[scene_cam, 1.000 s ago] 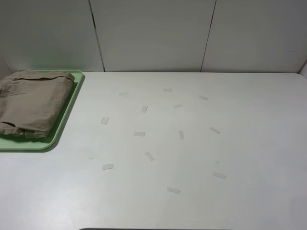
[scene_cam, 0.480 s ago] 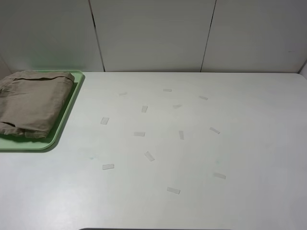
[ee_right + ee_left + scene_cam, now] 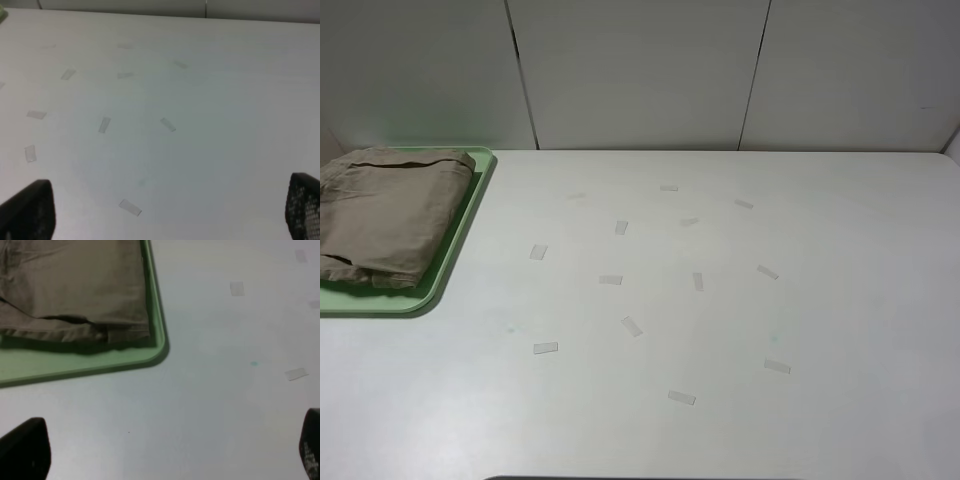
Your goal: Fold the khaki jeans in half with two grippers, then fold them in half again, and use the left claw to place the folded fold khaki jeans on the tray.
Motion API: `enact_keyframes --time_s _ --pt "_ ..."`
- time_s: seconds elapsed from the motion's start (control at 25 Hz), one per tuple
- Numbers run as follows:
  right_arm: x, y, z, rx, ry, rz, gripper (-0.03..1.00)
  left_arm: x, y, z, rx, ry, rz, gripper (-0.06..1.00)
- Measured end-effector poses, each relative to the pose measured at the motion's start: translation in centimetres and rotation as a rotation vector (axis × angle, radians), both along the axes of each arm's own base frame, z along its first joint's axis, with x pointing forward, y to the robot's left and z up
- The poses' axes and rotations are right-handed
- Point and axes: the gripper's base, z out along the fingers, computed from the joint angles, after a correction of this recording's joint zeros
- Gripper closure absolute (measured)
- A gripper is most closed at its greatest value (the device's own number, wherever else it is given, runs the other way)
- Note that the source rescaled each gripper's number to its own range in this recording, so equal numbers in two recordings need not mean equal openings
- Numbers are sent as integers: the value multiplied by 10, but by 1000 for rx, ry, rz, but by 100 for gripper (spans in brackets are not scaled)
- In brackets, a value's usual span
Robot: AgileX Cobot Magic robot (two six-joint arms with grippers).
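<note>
1 folded khaki jeans [image 3: 385,212] on 1 tray [image 3: 462,238]; 2 end effectors: left end effector [image 3: 165,452], right end effector [image 3: 167,210], both wide, empty

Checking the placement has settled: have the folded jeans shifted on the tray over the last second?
No. The khaki jeans lie against the tray rim as before.

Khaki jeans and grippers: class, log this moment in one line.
folded khaki cotton jeans: on pale-green plastic tray | left gripper: open | right gripper: open
</note>
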Motion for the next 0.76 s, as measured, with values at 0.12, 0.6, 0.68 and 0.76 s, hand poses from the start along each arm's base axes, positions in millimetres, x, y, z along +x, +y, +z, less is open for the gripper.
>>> enact_keyframes --time_s 0.12,0.6,0.68,0.76 --pt "0 0 0 0 0 0 -3 0 0 0 0 0 0 -5" --pt "0 0 0 0 0 0 -3 0 0 0 1 0 0 -5" --pt "0 0 0 1 0 0 -3 0 0 0 1 0 0 -5" --pt "0 0 0 1 0 0 -3 0 0 0 1 0 0 -5"
